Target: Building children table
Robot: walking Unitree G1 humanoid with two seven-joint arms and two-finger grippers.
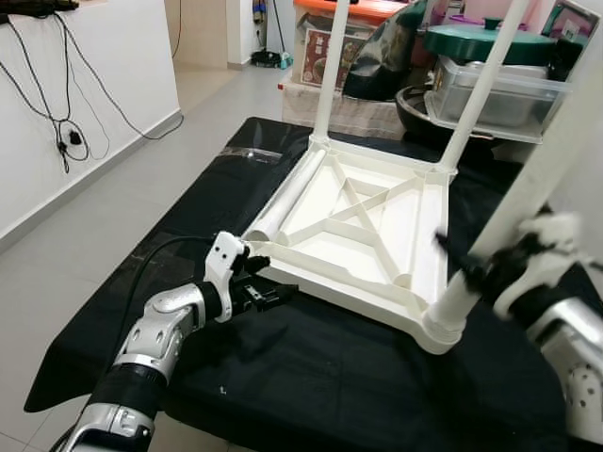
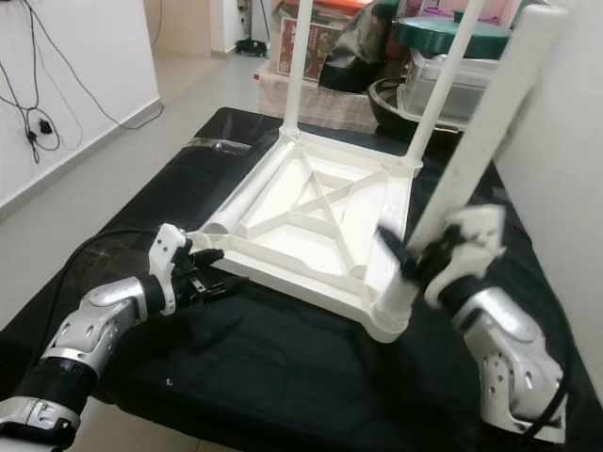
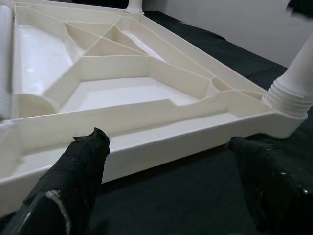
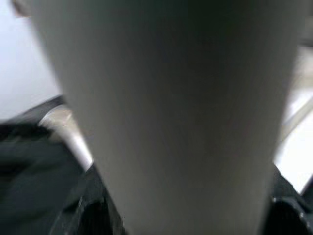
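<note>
Setting: a white plastic tabletop point(image 1: 363, 226) lay upside down on a black cloth point(image 1: 311, 377) in the middle of the frame, ribbed underside facing up.
Legs fitted: two white legs point(image 1: 332, 66) stood upright at the far corners, toward the top of the frame.
Leg in hand: a third leg point(image 2: 471, 160) rose from the near right corner socket point(image 2: 386, 320), its long axis tilted up toward the upper right.
Right gripper point(image 2: 424, 259): clamped round the lower part of that leg, just above the socket; blurred.
Spare leg: a fourth leg point(image 1: 283, 202) lay flat along the tabletop's left edge, its long axis running from near to far.
Left gripper point(image 1: 273, 294): fingers point(image 3: 80, 161) spread wide and holding nothing, just beside the tabletop's near left corner.
Key relation: the spare leg lay just beyond the left gripper, so the left arm was the nearer one; the near left corner looked unfilled.
Judgement: the third leg probably needed straightening and seating.
</note>
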